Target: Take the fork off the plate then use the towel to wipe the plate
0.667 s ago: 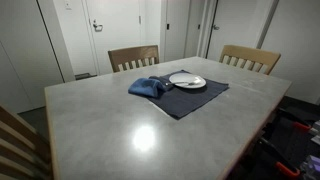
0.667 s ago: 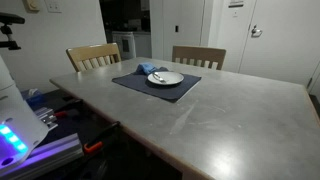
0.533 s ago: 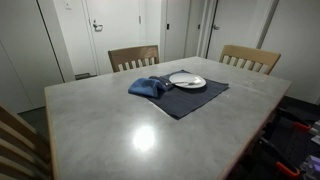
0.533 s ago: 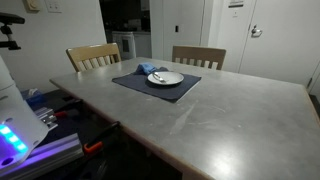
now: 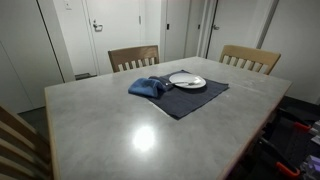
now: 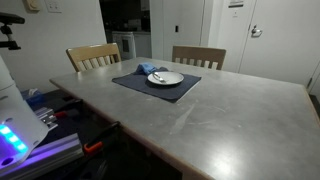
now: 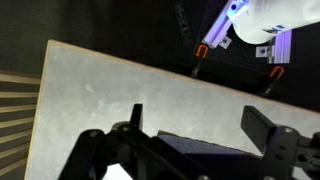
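A white plate (image 5: 188, 81) sits on a dark placemat (image 5: 185, 98) at the far side of the grey table in both exterior views; the plate (image 6: 165, 78) also stands on the mat (image 6: 150, 88). The fork (image 6: 158, 76) is a thin sliver on the plate, hard to make out. A crumpled blue towel (image 5: 148, 87) lies on the mat beside the plate, touching its edge, and shows again (image 6: 146, 69). My gripper (image 7: 200, 115) shows only in the wrist view, open and empty, above the table with a corner of the dark mat (image 7: 205, 155) below it.
Two wooden chairs (image 5: 133, 58) (image 5: 250, 59) stand behind the table, and another chair (image 5: 15, 140) at its near corner. The grey table (image 5: 120, 125) has a bright light reflection. Robot base and cables (image 6: 20, 130) sit beside the table edge. Doors and walls lie behind.
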### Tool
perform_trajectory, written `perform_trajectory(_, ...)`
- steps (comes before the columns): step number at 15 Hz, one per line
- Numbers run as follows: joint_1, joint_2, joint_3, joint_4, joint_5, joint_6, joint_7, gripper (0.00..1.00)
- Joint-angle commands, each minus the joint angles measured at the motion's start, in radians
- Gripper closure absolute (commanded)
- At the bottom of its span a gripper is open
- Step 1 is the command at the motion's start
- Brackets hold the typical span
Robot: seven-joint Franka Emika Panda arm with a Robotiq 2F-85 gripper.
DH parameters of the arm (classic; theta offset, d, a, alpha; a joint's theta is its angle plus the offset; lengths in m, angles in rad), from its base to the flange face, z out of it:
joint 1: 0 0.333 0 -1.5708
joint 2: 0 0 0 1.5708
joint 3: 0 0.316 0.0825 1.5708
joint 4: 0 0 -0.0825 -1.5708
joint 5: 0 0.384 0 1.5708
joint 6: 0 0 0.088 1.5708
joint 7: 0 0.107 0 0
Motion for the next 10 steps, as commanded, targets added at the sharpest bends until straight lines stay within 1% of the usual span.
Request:
perform_trajectory(1, 0.017, -0.002, -0.01, 0.003, -0.006, -0.006, 0.009, 0.0)
perform_trajectory(4, 0.019, -0.001, -0.011, 0.001, -0.007, -0.003, 0.01, 0.0)
perform_trajectory(10, 0.052, 0.016, -0.045, -0.005, -0.005, 0.034, -0.035, 0.0)
